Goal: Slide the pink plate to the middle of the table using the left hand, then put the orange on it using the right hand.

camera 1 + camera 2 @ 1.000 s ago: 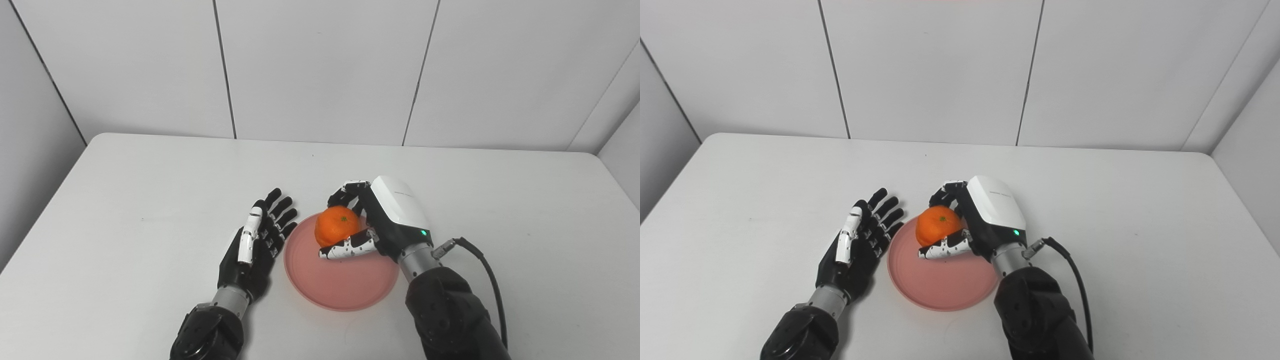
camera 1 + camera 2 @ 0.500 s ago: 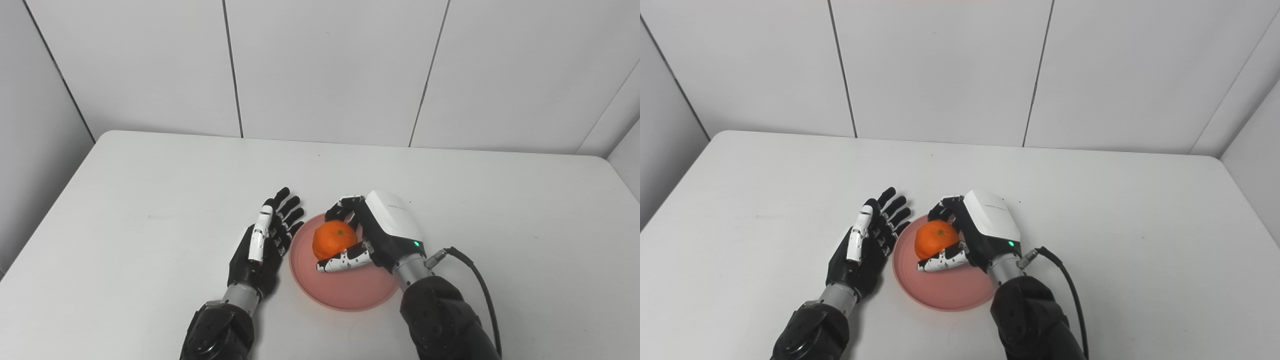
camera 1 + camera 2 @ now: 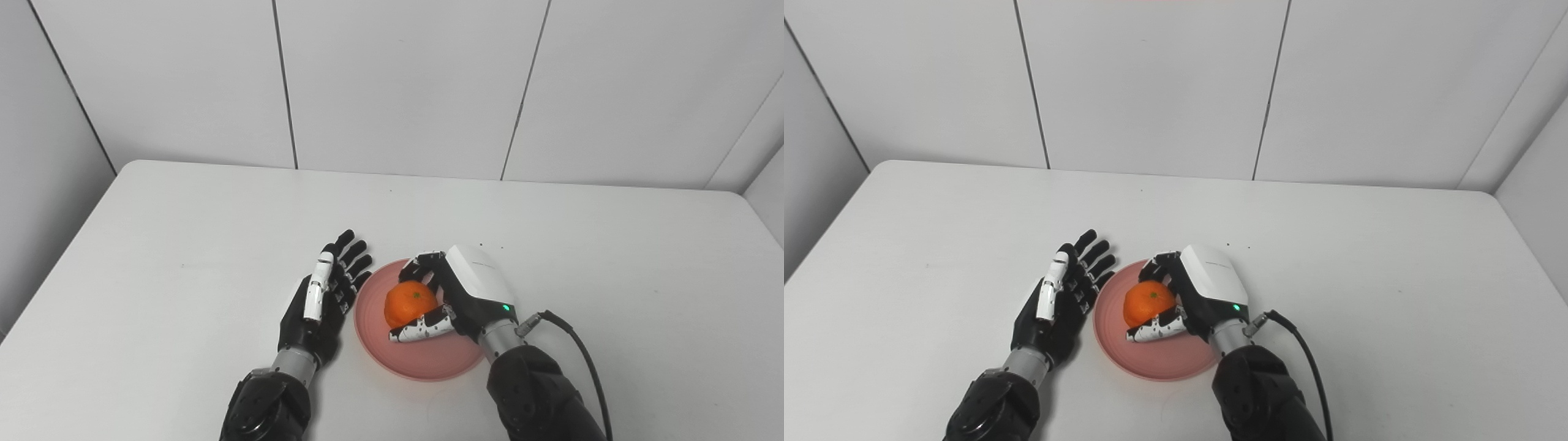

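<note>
Near edge of tabletop, left of centre: left arm, black, entering from below. Right of centre: right arm, black, with a dark cable looping off the wrist toward the right.

Next out, near the middle of the tabletop's width and closer to the near edge than the far one: pink plate, round, shallow, flat on the surface. Near rim exposed; right part of rim hidden under the right wrist.

Just left of the plate: left robot hand, palm turned inward, resting edge-on at the surface, fingers straight and spread, pointing toward the far edge, holding nothing. Fingertips close beside the plate's left rim; contact with the rim not discernible.

Over the plate's far half: right robot hand, white back shell uppermost with a small green light near the wrist, fingers curled over the far side and thumb across the near side, closed around the orange.

Orange: round, bright, stem dimple facing up, low inside the plate's outline, enclosed by the right robot hand. Resting on the plate or held just above it: not discernible.

Beyond the hands: bare white tabletop running to the far edge, rounded far corners.

Behind the far edge: pale wall panels with dark vertical seams.
</note>
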`<action>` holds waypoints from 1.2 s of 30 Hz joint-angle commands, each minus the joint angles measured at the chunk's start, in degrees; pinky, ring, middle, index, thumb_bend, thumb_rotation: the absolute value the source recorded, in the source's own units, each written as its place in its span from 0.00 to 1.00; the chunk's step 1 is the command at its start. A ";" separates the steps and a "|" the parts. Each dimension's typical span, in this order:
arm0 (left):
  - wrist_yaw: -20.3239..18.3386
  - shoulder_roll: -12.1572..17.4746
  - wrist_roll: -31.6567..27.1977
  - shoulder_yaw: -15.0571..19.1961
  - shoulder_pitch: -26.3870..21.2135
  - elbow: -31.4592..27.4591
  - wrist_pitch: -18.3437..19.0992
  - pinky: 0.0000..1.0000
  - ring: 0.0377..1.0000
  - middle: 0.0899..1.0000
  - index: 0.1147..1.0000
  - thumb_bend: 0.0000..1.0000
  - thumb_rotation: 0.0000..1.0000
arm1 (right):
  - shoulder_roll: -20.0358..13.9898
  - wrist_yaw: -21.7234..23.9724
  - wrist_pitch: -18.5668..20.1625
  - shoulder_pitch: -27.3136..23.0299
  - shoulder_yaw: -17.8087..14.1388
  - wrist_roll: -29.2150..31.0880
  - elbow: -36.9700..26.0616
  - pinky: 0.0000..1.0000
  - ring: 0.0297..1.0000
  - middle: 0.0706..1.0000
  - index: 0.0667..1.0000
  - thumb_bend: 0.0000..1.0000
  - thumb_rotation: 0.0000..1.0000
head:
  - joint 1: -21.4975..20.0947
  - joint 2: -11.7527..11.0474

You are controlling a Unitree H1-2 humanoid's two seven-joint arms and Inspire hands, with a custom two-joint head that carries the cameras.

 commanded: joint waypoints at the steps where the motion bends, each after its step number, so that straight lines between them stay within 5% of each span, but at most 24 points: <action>1: -0.01 0.17 0.14 0.21 0.77 -0.37 0.76 0.92 0.92 0.92 0.91 0.37 1.00 | -0.33 -1.08 -2.20 -0.60 -0.07 0.06 -0.63 0.30 0.38 0.46 0.45 0.52 0.14 | -0.03 0.16; 10: 0.14 0.09 -0.01 0.44 0.75 -0.41 0.96 0.92 0.92 0.92 0.91 0.37 1.00 | -0.80 -0.27 -0.74 -0.44 0.48 -1.23 -1.63 0.35 0.44 0.52 0.45 0.52 0.14 | -0.50 0.36; 11: 0.11 0.11 -0.03 0.45 0.71 -0.36 0.96 0.92 0.92 0.92 0.91 0.37 1.00 | -0.93 0.10 -0.55 -0.45 0.66 -1.50 -1.87 0.36 0.46 0.54 0.48 0.58 0.15 | -0.50 0.33; 12: 0.00 0.18 -0.10 0.44 0.69 -0.29 0.92 0.92 0.92 0.93 0.91 0.37 1.00 | -1.12 0.71 -0.21 -0.49 0.94 -1.93 -2.25 0.39 0.49 0.56 0.57 0.76 0.16 | -0.52 0.31; 20: -0.20 0.40 -0.49 0.62 0.67 -0.32 0.96 0.92 0.92 0.93 0.92 0.37 1.00 | -2.10 7.21 1.30 -0.68 1.96 -4.18 -5.91 0.62 0.71 0.76 0.76 0.96 0.23 | -0.96 0.42; 36: -0.83 0.66 -0.64 1.00 0.63 -0.32 1.09 0.92 0.92 0.93 0.92 0.38 1.00 | -2.28 10.20 0.93 -0.35 -0.93 -4.73 -12.30 0.77 0.86 0.89 0.91 1.00 0.39 | -1.49 0.45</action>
